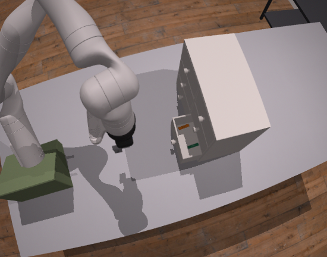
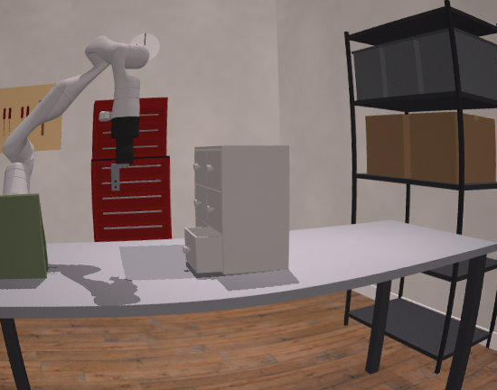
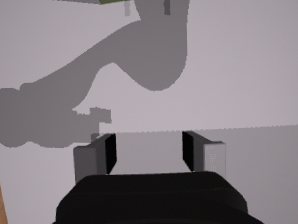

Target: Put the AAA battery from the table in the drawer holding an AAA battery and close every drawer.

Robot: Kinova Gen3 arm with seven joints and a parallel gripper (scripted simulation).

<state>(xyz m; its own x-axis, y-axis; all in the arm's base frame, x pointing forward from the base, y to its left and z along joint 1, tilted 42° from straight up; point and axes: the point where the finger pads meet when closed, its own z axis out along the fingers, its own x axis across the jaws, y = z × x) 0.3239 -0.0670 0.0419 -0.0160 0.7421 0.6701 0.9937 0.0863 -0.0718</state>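
Gripper [image 1: 117, 149] [image 2: 116, 186] [image 3: 149, 146] spread, pinching nothing, before chest [image 1: 227, 86] [image 2: 255, 208]. Chest's lowest near drawer [image 1: 185, 146] [image 2: 206, 253] out, holding orange piece [image 1: 184, 127], green piece [image 1: 193, 146]. Both AAA batteries visible there; placement confirmed. Closing remains.

Top: looks steeply down from above the table [image 1: 274, 74] [image 2: 372, 248] [image 3: 240, 65], near enough to crop the arm [image 1: 81, 38] [image 2: 60, 95]. Exterior: faces the walls from beyond the table's edge, slightly above its surface, farther back. Wrist: peers tableward from close behind the hand [image 1: 117, 149] [image 2: 116, 187] [image 3: 149, 150]. Shared by top and exterior: chest [image 1: 224, 89] [image 2: 255, 208], pulled-out drawer [image 1: 183, 147] [image 2: 204, 250] and arm.
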